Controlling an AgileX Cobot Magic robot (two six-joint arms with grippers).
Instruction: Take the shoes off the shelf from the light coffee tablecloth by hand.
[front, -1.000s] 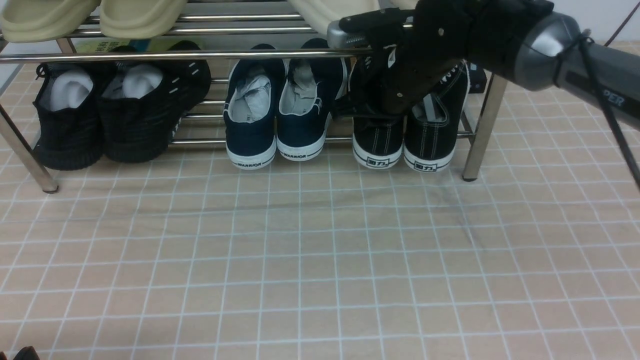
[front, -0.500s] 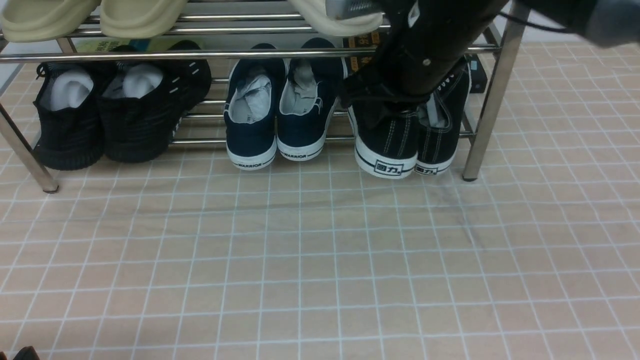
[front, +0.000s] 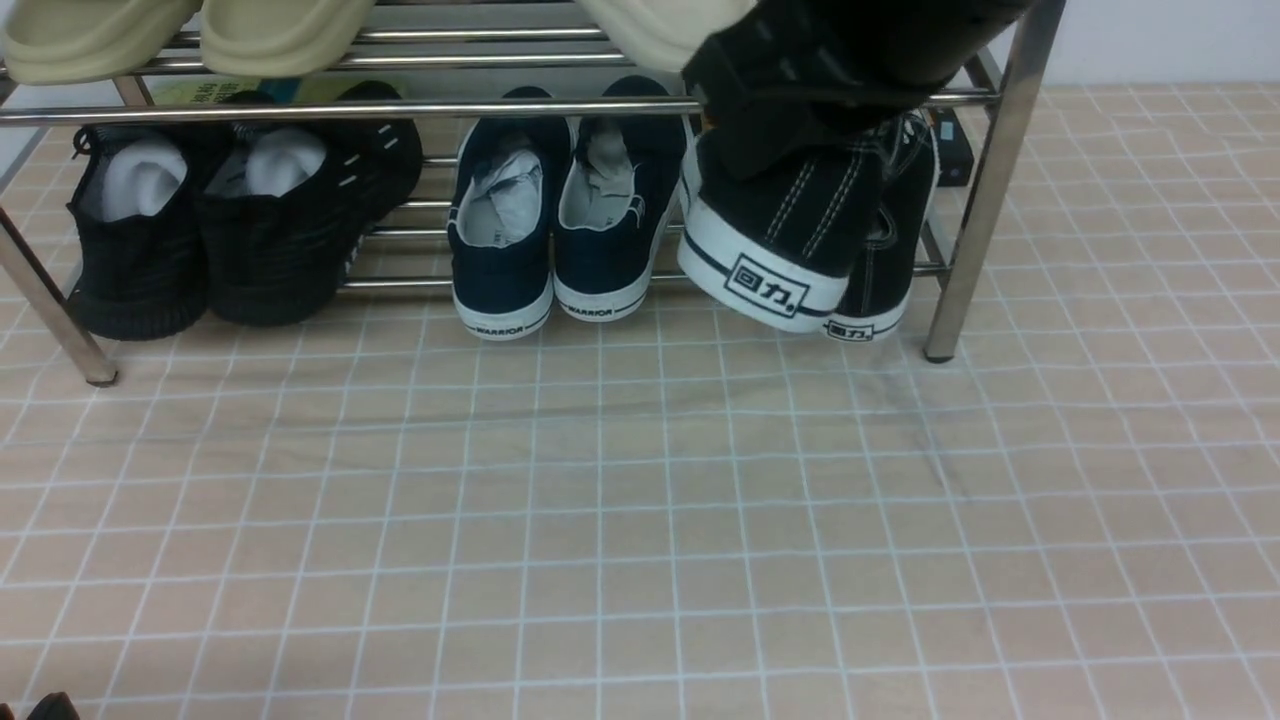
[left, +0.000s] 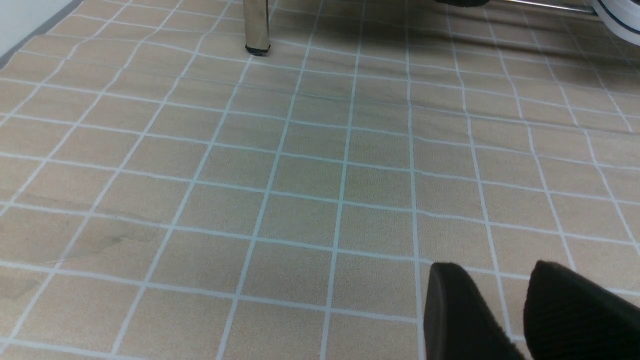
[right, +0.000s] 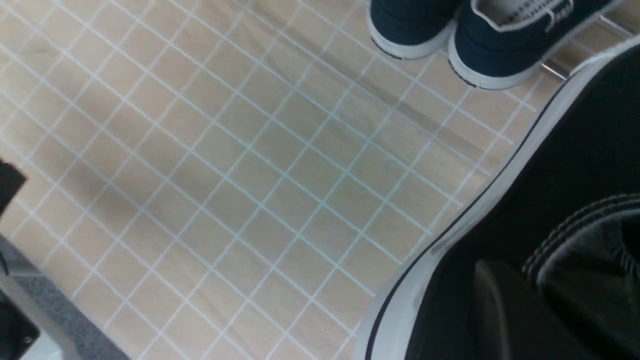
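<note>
R pincer (right: 515, 310) is clamped on the heel part of one blk canvas sneaker (front: 780, 230), raised at approx 1 o'clock in the front view, heel tilted toward the cam. Its mate (front: 885, 240) is just beside it, toward 3 o'clock, on the lower tier of the chrome rack (front: 970, 255). Navy pair (front: 555, 220) sits at 12, all-blk knit pair (front: 240, 220) at 10–11. L pincer (left: 490, 310): tips slightly apart, over the pale gridded cloth (front: 600, 500).
</note>
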